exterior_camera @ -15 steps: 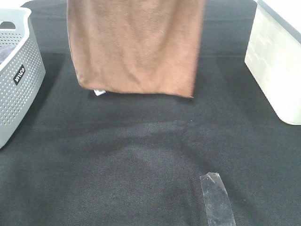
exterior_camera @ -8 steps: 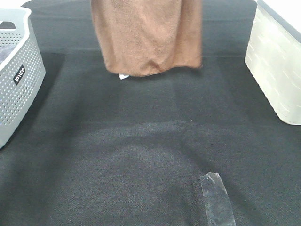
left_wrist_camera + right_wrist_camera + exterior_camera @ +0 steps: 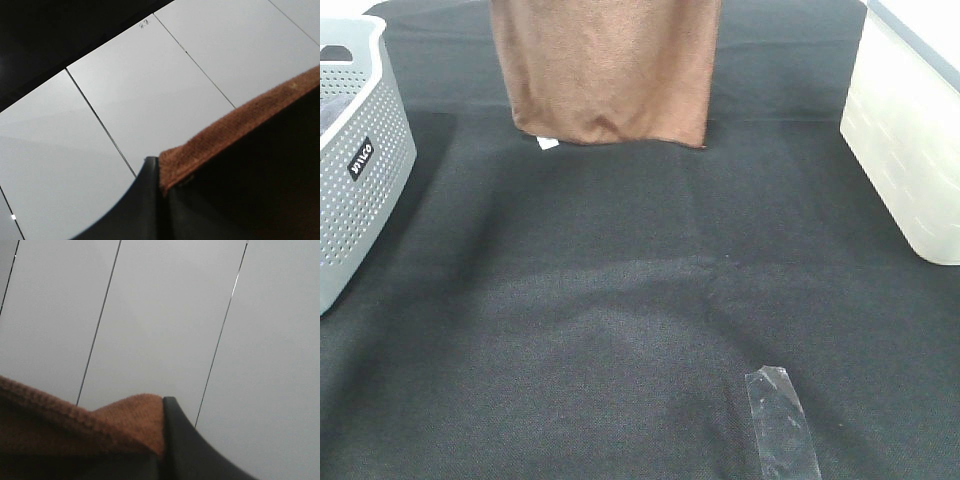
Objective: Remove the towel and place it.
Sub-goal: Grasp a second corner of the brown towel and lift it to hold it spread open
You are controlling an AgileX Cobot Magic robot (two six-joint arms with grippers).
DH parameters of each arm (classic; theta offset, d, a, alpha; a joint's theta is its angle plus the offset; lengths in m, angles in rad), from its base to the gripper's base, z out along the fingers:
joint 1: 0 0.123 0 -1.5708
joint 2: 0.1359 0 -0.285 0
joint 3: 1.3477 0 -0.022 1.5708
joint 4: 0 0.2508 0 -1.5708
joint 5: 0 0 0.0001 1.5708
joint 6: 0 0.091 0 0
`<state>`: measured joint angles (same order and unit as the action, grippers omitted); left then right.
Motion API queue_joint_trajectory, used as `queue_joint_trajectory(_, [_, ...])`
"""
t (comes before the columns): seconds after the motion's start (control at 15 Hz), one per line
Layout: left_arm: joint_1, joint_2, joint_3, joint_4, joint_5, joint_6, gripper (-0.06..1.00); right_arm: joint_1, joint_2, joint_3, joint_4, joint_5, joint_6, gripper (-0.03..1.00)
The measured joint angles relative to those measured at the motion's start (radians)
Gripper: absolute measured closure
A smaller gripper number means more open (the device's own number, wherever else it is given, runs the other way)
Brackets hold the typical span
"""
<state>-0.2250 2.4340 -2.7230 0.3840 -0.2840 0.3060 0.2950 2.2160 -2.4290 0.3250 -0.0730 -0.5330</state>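
The brown towel (image 3: 605, 65) hangs at the far middle of the exterior high view. Its lower hem and small white tag (image 3: 548, 143) hover just above the black table cloth (image 3: 620, 300); its upper part runs out of frame. Neither gripper shows in that view. In the left wrist view my left gripper (image 3: 161, 186) is shut on the towel's stitched hem (image 3: 235, 125), with a dark finger (image 3: 145, 205) pressed against it. My right gripper (image 3: 161, 452) is likewise shut on a towel edge (image 3: 75, 427), with pale wall panels behind both.
A grey perforated basket (image 3: 360, 170) stands at the left edge. A white bin (image 3: 910, 130) stands at the right. A strip of clear tape (image 3: 782, 420) lies on the cloth near the front.
The hanging towel has moved away, so its lower hem sits farther back than a second ago. It looks narrower and has swung slightly left in the last half second.
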Motion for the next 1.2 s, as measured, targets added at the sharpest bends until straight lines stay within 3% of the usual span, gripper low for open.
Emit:
queue_joint_trajectory(0.33, [-0.005, 0.015, -0.021, 0.003, 0.023, 0.013, 0.94, -0.007, 0.003, -0.006, -0.001, -0.005, 0.045, 0.96])
queue_joint_trajectory(0.53, [-0.008, 0.015, -0.022, 0.003, 0.116, -0.01, 0.94, -0.008, 0.009, -0.006, 0.004, 0.028, 0.055, 0.96])
queue_joint_trajectory(0.6, [-0.012, 0.015, -0.022, 0.003, 0.22, -0.081, 0.94, -0.008, 0.009, -0.006, 0.022, 0.101, 0.061, 0.96])
queue_joint_trajectory(0.8, [-0.052, 0.015, -0.022, -0.04, 0.493, -0.117, 0.94, -0.013, 0.009, -0.006, 0.038, 0.292, 0.076, 0.96])
queue_joint_trajectory(1.0, [-0.082, -0.003, -0.022, -0.115, 0.821, -0.117, 0.94, -0.028, -0.007, -0.006, 0.037, 0.579, 0.129, 0.96])
queue_joint_trajectory(1.2, [-0.087, -0.095, -0.022, -0.197, 1.266, -0.116, 0.94, -0.035, -0.087, -0.006, 0.029, 0.932, 0.2, 0.96])
